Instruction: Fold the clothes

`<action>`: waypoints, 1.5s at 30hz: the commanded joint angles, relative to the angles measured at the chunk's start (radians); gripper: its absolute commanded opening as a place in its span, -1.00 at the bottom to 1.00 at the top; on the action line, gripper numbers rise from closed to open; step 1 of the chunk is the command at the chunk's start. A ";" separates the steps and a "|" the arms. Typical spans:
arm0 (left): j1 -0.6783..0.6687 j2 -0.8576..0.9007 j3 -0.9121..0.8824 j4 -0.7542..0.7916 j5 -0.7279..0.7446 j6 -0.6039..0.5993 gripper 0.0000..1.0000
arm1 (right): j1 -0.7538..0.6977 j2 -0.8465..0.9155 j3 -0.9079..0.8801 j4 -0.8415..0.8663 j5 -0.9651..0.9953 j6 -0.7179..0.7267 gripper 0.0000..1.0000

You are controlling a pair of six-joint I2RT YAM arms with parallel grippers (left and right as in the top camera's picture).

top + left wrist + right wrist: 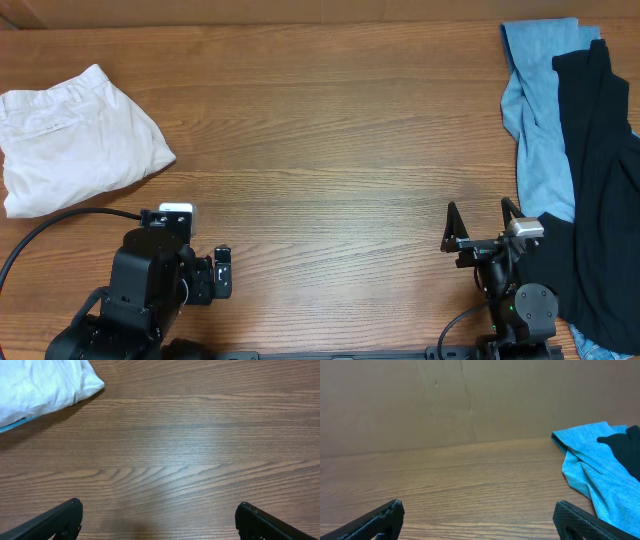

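Note:
The cream shorts (pixel 80 140) lie folded in a compact pile at the table's far left; their corner (pixel 45 385) shows at the top left of the left wrist view. A light blue garment (pixel 535 110) (pixel 592 467) and a black garment (pixel 600 180) (pixel 625 450) lie crumpled together along the right edge. My left gripper (pixel 195 240) (pixel 159 510) hovers open near the front left, below the shorts, over bare wood. Just left of the black garment, my right gripper (pixel 482 222) (pixel 479 510) is open too, with nothing between its fingers.
A wooden table (pixel 330 150) stretches between the two piles. A brown cardboard wall (pixel 470 400) stands along the far edge. A black cable (pixel 40 235) curves off the left arm near the front left corner.

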 commanded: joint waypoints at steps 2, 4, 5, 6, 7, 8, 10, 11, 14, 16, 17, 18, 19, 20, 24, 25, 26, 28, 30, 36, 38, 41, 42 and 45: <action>-0.006 -0.007 0.000 0.001 -0.010 -0.013 1.00 | -0.007 -0.010 -0.010 0.007 -0.005 -0.003 1.00; -0.006 -0.007 0.000 0.001 -0.010 -0.013 1.00 | -0.007 -0.010 -0.010 0.007 -0.005 -0.003 1.00; -0.006 -0.007 0.000 0.001 -0.010 -0.013 1.00 | -0.007 -0.010 -0.010 0.007 -0.005 -0.003 1.00; -0.006 -0.007 0.000 0.001 -0.010 -0.013 1.00 | -0.007 -0.010 -0.010 0.007 -0.005 -0.003 1.00; -0.006 -0.007 0.001 0.001 -0.010 -0.013 1.00 | -0.007 -0.010 -0.010 0.007 -0.005 -0.003 1.00; -0.006 -0.007 0.000 0.001 -0.010 -0.013 1.00 | -0.007 -0.010 -0.010 0.007 -0.005 -0.003 1.00; -0.006 -0.007 0.001 0.001 -0.010 -0.013 1.00 | -0.007 -0.010 -0.010 0.007 -0.005 -0.003 1.00; -0.006 -0.007 0.000 0.001 -0.010 -0.013 1.00 | -0.007 -0.010 -0.010 0.007 -0.005 -0.003 1.00; -0.006 -0.007 0.000 0.001 -0.010 -0.013 1.00 | -0.007 -0.010 -0.010 0.007 -0.005 -0.003 1.00; -0.006 -0.007 0.000 0.001 -0.010 -0.013 1.00 | -0.007 -0.010 -0.010 0.007 -0.005 -0.003 1.00; -0.006 -0.007 0.000 0.001 -0.010 -0.013 1.00 | -0.007 -0.010 -0.010 0.007 -0.005 -0.003 1.00; -0.006 -0.007 0.001 0.001 -0.010 -0.013 1.00 | -0.007 -0.010 -0.010 0.007 -0.005 -0.003 1.00; -0.006 -0.007 0.000 0.001 -0.010 -0.013 1.00 | -0.007 -0.010 -0.010 0.007 -0.005 -0.003 1.00; -0.006 -0.007 0.000 0.001 -0.010 -0.013 1.00 | -0.007 -0.010 -0.010 0.007 -0.005 -0.003 1.00; 0.002 -0.016 0.000 0.001 -0.010 -0.013 1.00 | -0.007 -0.010 -0.010 0.007 -0.005 -0.003 0.99; 0.012 -0.020 -0.001 0.000 -0.014 -0.009 1.00 | -0.007 -0.010 -0.010 0.007 -0.005 -0.003 1.00; 0.028 -0.027 -0.005 0.003 -0.013 0.002 1.00 | -0.007 -0.010 -0.010 0.007 -0.005 -0.003 1.00; 0.072 -0.056 -0.031 0.017 -0.013 0.007 1.00 | -0.007 -0.010 -0.010 0.007 -0.005 -0.003 1.00; 0.114 -0.102 -0.083 0.050 -0.013 0.006 1.00 | -0.007 -0.010 -0.010 0.007 -0.005 -0.003 1.00; 0.180 -0.323 -0.362 0.287 -0.009 0.006 1.00 | -0.007 -0.010 -0.010 0.007 -0.005 -0.003 1.00; 0.184 -0.404 -0.467 0.377 -0.009 0.005 1.00 | -0.007 -0.010 -0.010 0.007 -0.005 -0.003 0.99; 0.184 -0.514 -0.609 0.518 -0.005 0.003 1.00 | -0.007 -0.010 -0.010 0.007 -0.005 -0.003 1.00; 0.184 -0.545 -0.649 0.565 -0.004 0.002 1.00 | -0.007 -0.010 -0.010 0.007 -0.005 -0.003 1.00; 0.184 -0.624 -0.756 0.718 -0.002 0.002 1.00 | -0.007 -0.010 -0.010 0.007 -0.005 -0.003 1.00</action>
